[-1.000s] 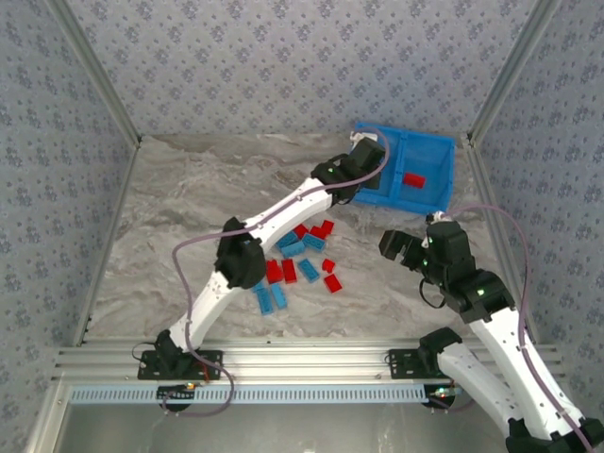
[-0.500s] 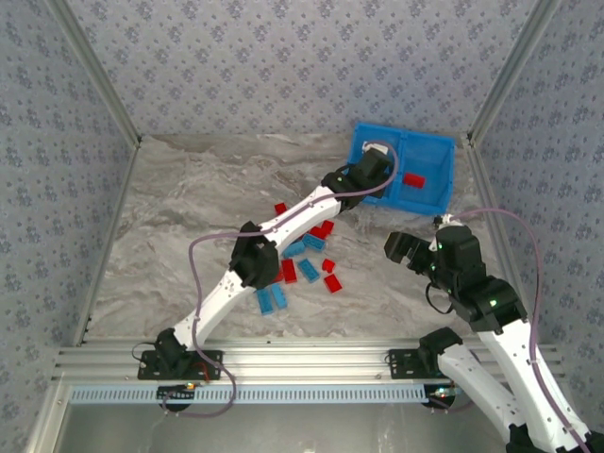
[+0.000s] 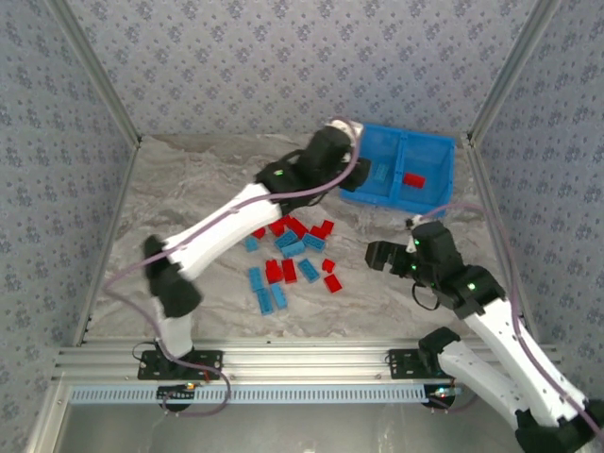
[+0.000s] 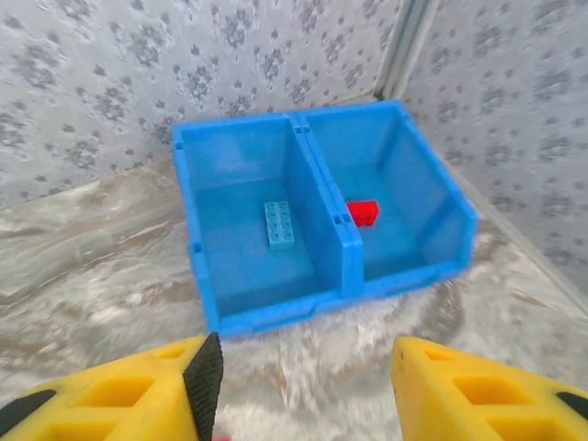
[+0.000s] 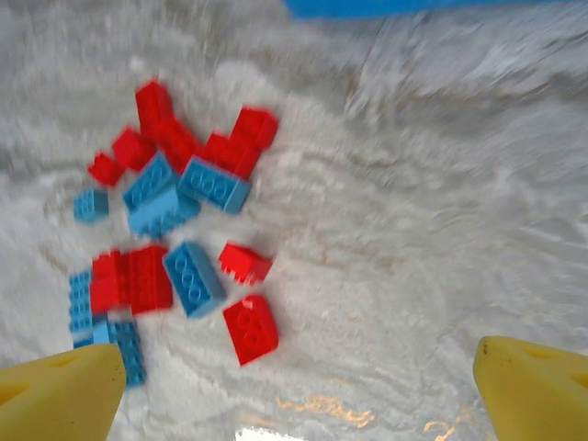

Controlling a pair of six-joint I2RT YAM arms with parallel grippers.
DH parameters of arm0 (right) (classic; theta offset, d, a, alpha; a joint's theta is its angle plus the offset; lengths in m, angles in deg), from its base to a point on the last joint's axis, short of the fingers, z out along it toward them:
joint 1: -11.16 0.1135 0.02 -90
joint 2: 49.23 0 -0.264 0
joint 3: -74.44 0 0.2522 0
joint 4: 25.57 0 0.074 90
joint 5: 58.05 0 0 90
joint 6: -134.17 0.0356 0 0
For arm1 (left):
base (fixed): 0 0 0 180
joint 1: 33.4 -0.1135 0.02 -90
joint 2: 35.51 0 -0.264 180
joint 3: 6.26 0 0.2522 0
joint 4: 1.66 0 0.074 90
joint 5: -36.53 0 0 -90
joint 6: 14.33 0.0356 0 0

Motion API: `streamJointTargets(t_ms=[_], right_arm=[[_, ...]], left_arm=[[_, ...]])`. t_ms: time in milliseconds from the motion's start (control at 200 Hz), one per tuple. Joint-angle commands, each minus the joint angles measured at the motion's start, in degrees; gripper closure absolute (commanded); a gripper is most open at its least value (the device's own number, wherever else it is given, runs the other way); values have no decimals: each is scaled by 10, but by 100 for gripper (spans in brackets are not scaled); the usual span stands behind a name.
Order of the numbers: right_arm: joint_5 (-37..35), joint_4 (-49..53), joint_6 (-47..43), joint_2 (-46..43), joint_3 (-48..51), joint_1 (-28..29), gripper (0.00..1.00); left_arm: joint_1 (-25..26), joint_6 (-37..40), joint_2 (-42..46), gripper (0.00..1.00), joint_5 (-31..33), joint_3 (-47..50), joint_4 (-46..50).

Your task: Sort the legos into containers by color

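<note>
Probably between picks, with left end effector (image 4: 303, 378) and right end effector (image 5: 296, 377) spread empty; next, pinch a loose lego (image 5: 250, 328).

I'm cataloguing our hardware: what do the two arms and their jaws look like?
The left arm and right arm match: white shells, black joints, a looping pale purple cable each. Jaws are yellow blocks; the left's has a black pad. A small green light shows on the right arm.

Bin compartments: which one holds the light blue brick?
The left compartment: the light blue brick lies on its floor, while the right compartment holds a red brick.
</note>
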Motion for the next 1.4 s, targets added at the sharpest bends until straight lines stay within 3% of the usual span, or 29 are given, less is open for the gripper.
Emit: streamJointTargets(t_ms=[0, 180, 370, 475, 650, 804, 969, 1129, 1259, 1394], right_arm=[[12, -37, -37, 58, 12, 62, 0], [-46, -57, -66, 209, -13, 159, 0], [-108, -77, -79, 357, -47, 201, 1], [-99, -98, -91, 427, -67, 210, 9], [-91, -128, -92, 491, -87, 230, 32], [-85, -140, -83, 509, -86, 235, 51], [-96, -128, -66, 495, -77, 241, 64], [-116, -100, -60, 451, -80, 249, 66], [-146, -68, -54, 364, -95, 246, 66], [-210, -52, -70, 282, -125, 198, 66]], left_arm=[[0, 40, 120, 41, -54, 129, -17], [0, 15, 273, 24, -43, 295, 47], [0, -58, 409, 4, -7, 465, 68], [0, -96, 470, 1, -6, 546, 45], [1, -110, 518, 1, 11, 595, 29], [1, -99, 510, 1, 31, 583, 34], [0, -98, 491, 1, 43, 575, 31], [1, -96, 478, 1, 42, 570, 23], [0, -94, 478, 1, 38, 567, 23], [0, -94, 481, 1, 29, 566, 16]])
